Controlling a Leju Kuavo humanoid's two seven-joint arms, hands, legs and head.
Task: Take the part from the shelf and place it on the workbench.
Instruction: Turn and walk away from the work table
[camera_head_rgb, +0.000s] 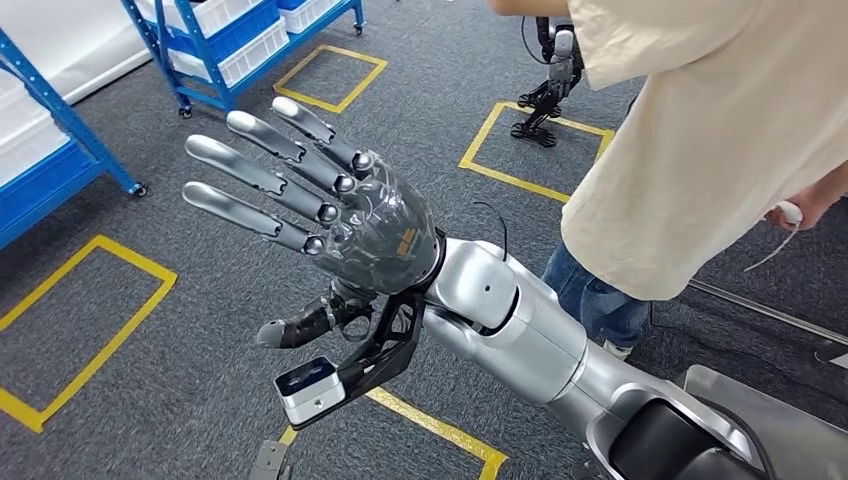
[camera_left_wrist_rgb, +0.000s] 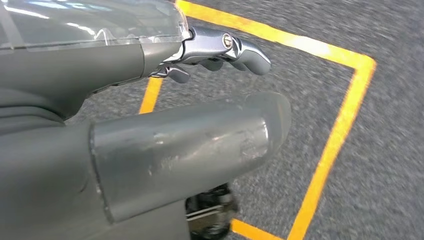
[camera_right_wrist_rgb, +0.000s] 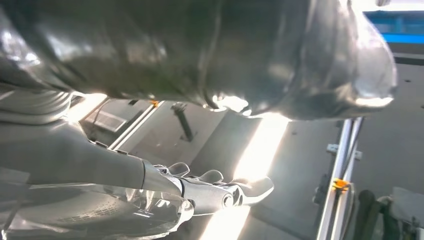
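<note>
The grey-and-silver right hand (camera_head_rgb: 370, 225) is raised with fingers spread, holding nothing; the left hand (camera_left_wrist_rgb: 150, 140) probably holds nothing too. Blue metal shelf (camera_head_rgb: 215, 50) well apart: fetching remains undone.

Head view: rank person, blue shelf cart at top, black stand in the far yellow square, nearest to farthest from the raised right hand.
1. Person, to the right beside the forearm.
2. Blue shelf cart, up-left, past the right hand's fingertips.
3. Black stand, upper right in the far yellow square.
The person is clearly nearer than the cart; the stand looks farthest.
</note>
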